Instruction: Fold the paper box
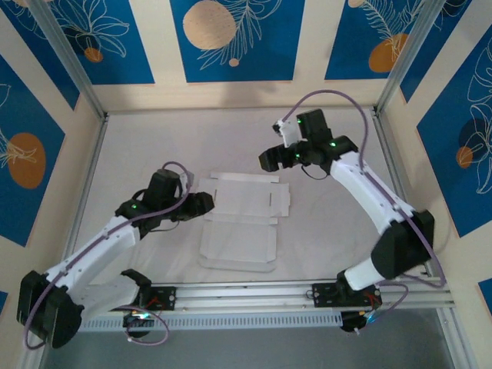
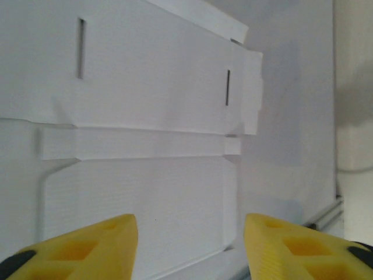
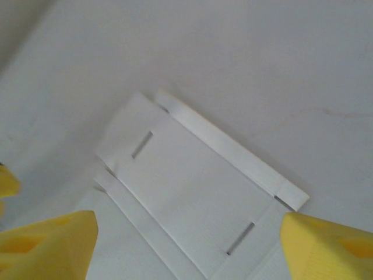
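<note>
- Left gripper (image 2: 189,233): jaws apart, nothing between, at box's left edge.
- Box (image 1: 244,221): unfolded, lying flat, white face up, on table (image 1: 327,231) between the grippers.
- Right gripper (image 3: 186,230): jaws wide apart, empty, above box's far right part.

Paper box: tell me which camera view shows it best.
Top external. There the whole paper box lies unfolded, every panel and flap in frame. The left wrist view gives a close partial look at panels and two slots; the right wrist view shows one slotted panel, cropped at the bottom.
</note>
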Robot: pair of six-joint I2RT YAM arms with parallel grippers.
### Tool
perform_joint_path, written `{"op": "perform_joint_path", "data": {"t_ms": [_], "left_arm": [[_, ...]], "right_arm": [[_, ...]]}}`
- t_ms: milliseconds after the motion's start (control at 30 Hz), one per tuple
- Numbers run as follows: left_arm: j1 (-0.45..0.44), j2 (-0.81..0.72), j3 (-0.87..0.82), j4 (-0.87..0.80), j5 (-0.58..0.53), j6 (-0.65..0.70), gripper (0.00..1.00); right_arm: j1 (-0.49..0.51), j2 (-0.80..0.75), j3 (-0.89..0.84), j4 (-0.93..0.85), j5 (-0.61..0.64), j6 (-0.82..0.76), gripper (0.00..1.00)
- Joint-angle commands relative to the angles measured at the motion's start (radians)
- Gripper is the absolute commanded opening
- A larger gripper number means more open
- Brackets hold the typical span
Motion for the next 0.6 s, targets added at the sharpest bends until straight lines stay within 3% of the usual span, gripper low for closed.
{"op": "perform_joint_path", "data": {"t_ms": [0,200,400,567], "left_arm": [[-0.053,0.074,-0.018,0.126,0.08,-0.033,0.37],[-0.097,0.261,-0.044,0.203,0.101,-0.015,0.23],[-0.099,0.367,-0.043,0.232,0.083,-0.002,0.22],[-0.095,0.443,-0.043,0.241,0.044,-0.001,0.22]], "right_arm": [[0.0,0.113,0.07,-0.08,-0.03,-0.174,0.81],[0.032,0.381,0.284,-0.187,-0.074,-0.251,0.75],[-0.033,0.541,0.399,-0.185,-0.215,-0.213,0.77],[-0.047,0.621,0.424,-0.182,-0.242,-0.276,0.81]]}}
